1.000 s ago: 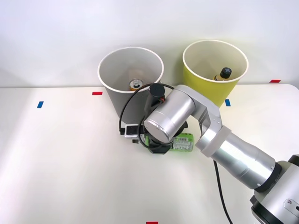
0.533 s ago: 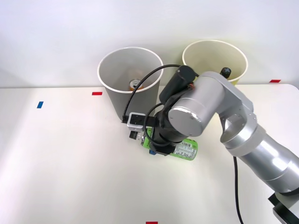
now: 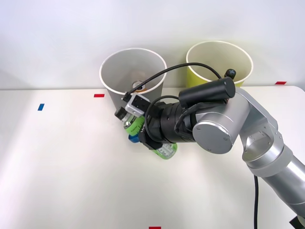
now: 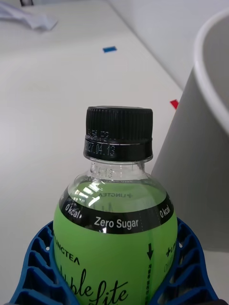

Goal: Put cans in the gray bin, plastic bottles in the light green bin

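Observation:
My right gripper point(image 3: 142, 135) is shut on the bright green plastic bottle point(image 3: 165, 150), holding it tilted well above the table in front of the gray bin point(image 3: 113, 102). The wrist view shows the bottle point(image 4: 114, 228) with its black cap point(image 4: 119, 132) between my blue ribbed fingers point(image 4: 32, 267), close beside the gray bin's wall point(image 4: 200, 167). Inside the gray bin lies a can point(image 3: 137, 85) with a silver top. The light green bin point(image 3: 194, 73) stands to the right of it, partly behind my arm, and a black-capped bottle point(image 3: 230, 73) shows inside.
Small tape marks lie on the white table: blue point(image 3: 41, 107) at the left, red point(image 3: 99, 95) by the gray bin, red point(image 3: 280, 82) at the far right, red point(image 3: 155, 227) at the front edge. A cable point(image 3: 167, 72) loops over the wrist.
The gripper has lifted the green bottle off the table and swung it left and up toward the gray bin's front. The arm has turned, and its wrist now lies sideways.

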Controlling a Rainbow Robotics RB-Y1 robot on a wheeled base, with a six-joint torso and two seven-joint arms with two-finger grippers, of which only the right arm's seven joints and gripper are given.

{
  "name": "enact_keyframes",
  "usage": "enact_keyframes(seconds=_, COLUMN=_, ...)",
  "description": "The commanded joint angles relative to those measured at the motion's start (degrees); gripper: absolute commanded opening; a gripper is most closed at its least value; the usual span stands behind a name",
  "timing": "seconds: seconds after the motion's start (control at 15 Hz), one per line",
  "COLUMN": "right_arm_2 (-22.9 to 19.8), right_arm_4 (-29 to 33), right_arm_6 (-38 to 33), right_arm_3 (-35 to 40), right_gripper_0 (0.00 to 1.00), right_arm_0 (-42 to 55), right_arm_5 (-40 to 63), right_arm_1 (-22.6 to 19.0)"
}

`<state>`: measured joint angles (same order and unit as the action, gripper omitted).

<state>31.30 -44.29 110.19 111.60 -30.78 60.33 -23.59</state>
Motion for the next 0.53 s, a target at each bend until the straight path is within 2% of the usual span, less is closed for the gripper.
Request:
enact_keyframes(seconds=0.07, right_arm_2=-3.1, right_arm_4=-6.3, right_arm_6=-1.0, right_arm_3=1.1, right_gripper_0=0.00, right_arm_0=3.5, right_arm_5=-11.8, right_arm_1=-0.6)
enact_keyframes(seconds=0.33, right_arm_2=-9.2, right_arm_4=-14.2, right_arm_6=-1.3, right_arm_3=5.7, right_gripper_0=0.00, right_arm_0=5.8, right_arm_5=-13.9, right_arm_1=-1.8)
enact_keyframes(seconds=0.53, right_arm_2=-10.5, right_arm_4=-22.2, right_arm_6=-0.9, right_arm_3=7.1, right_gripper_0=0.00, right_arm_0=8.9, right_arm_5=-23.9, right_arm_1=-2.8)
